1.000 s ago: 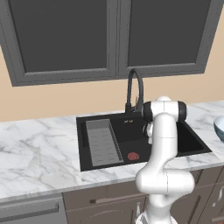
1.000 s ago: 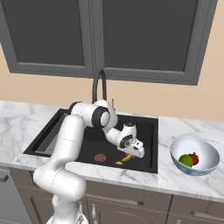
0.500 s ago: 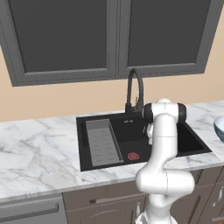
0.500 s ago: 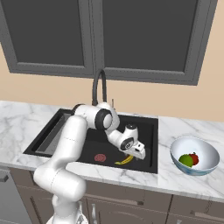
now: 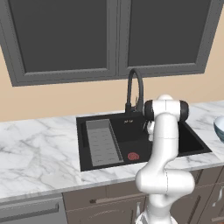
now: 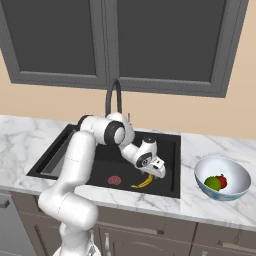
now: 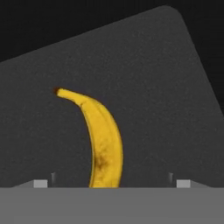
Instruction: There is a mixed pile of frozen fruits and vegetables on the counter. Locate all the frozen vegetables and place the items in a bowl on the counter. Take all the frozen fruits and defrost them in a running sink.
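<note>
Sink (image 6: 170, 150) basin surrounds the gripper (image 6: 156, 170), whose jaws stand wide apart, gripping nothing. Bowl (image 6: 235, 187) sits well off to its side on the counter (image 6: 210, 210), a green piece and a red piece inside. Banana (image 7: 103, 140) lies loose on the black floor just beneath the fingertips, drain (image 6: 114, 179) nearby. Judged risk: a careless lift past the faucet (image 6: 113, 97) could clip it; no water visibly runs.

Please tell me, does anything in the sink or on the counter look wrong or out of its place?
Nothing stands out. The banana lies flat on the floor of the sink, beside the drain, under the open hand. The bowl stands upright on the counter with a green and a red piece inside. No water is seen running from the faucet.
</note>
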Available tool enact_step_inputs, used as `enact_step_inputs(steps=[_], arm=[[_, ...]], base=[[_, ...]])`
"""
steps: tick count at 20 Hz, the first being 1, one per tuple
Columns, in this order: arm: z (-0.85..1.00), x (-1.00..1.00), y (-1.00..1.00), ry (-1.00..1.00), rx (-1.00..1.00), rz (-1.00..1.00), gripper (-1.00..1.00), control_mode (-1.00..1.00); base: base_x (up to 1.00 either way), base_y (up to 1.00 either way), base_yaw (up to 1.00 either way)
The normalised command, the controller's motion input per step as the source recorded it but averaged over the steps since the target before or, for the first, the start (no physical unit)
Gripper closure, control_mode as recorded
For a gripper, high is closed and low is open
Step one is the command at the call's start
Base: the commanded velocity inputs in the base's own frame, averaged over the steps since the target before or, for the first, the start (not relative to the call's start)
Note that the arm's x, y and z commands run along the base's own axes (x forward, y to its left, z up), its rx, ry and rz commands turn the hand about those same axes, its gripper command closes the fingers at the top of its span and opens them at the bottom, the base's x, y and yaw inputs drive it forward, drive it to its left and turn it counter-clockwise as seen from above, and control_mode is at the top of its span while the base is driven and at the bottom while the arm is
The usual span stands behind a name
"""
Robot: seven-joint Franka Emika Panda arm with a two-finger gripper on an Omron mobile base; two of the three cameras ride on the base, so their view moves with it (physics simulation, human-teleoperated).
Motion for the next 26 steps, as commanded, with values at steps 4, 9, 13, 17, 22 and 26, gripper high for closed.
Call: enact_step_inputs(steps=[4, 9, 13, 17, 22, 26], arm=[[0.29, -0.25, 0.10, -0.14, 0.01, 0.00, -1.00, -1.00], [0.30, -0.28, 0.00, -0.13, 0.05, 0.00, -1.00, -1.00], [0.35, -0.31, 0.00, -0.10, 0.04, 0.02, -1.00, -1.00], [0.39, -0.27, 0.00, -0.07, 0.04, 0.02, -1.00, -1.00], [0.42, -0.24, 0.00, -0.08, 0.04, 0.02, -1.00, -1.00], [0.47, -0.20, 0.00, -0.08, 0.03, 0.02, -1.00, -1.00]], base=[[0.00, 0.00, 0.00], [0.00, 0.00, 0.00], [0.00, 0.00, 0.00], [0.00, 0.00, 0.00], [0.00, 0.00, 0.00], [0.00, 0.00, 0.00]])
